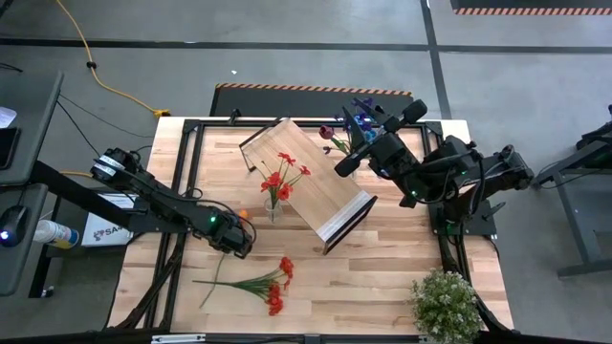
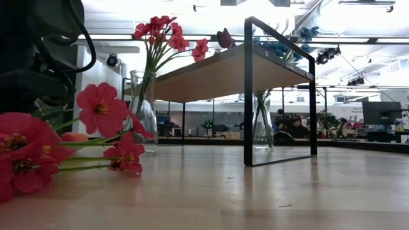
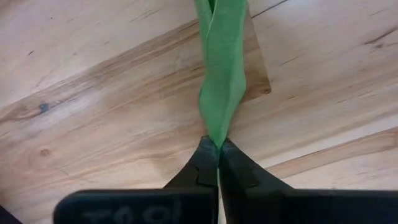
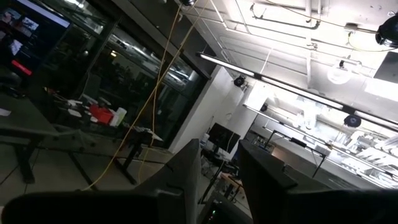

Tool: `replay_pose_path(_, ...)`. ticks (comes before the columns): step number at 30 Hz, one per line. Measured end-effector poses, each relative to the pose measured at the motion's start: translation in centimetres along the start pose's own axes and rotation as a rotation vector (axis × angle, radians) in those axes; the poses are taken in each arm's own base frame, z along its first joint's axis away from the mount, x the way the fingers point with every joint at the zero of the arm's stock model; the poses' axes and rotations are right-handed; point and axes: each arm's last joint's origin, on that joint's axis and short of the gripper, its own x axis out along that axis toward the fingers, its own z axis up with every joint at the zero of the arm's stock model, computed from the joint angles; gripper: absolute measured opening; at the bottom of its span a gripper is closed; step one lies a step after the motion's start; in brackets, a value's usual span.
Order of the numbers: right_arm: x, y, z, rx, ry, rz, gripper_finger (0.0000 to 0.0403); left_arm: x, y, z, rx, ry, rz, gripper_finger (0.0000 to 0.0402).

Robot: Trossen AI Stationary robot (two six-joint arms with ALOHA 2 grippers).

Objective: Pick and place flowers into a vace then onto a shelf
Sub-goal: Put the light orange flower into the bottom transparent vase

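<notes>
On the wooden table (image 1: 382, 277) we saw the left gripper (image 3: 217, 149) clamped on the green stem of the single orange flower; the right gripper (image 4: 219, 163), partly parted, held nothing above the shelf (image 1: 311, 182).

flowers (image 2: 38, 144) cut off at left edge | blooms blurred

Shelf (image 1: 316, 182) and vase (image 1: 274, 207) block table centre; bare tabletop (image 1: 382, 277) between loose flowers (image 1: 258, 285) and potted plant (image 1: 446, 304).
</notes>
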Motion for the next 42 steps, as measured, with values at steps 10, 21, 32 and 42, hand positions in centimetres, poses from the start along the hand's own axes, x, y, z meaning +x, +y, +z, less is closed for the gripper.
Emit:
replay_pose_path(10,0.0,0.0,-0.1,-0.007,0.034,-0.013,0.0099,-1.6,-1.3,-0.1,0.018,-0.057,-0.012,0.0030)
replay_pose_path(21,0.0,0.0,-0.1,-0.009,0.036,-0.013,0.0099,-5.7,-3.2,0.2,0.067,-0.317,-0.018,0.0030)
replay_pose_path(32,0.0,0.0,-0.2,-0.011,0.042,-0.015,0.0099,-6.2,-2.9,0.6,0.071,-0.507,0.022,0.0030)
replay_pose_path(42,0.0,0.0,-0.2,-0.011,0.042,-0.015,0.0099,-6.4,-1.4,-1.0,-0.010,-0.640,0.089,0.0030)
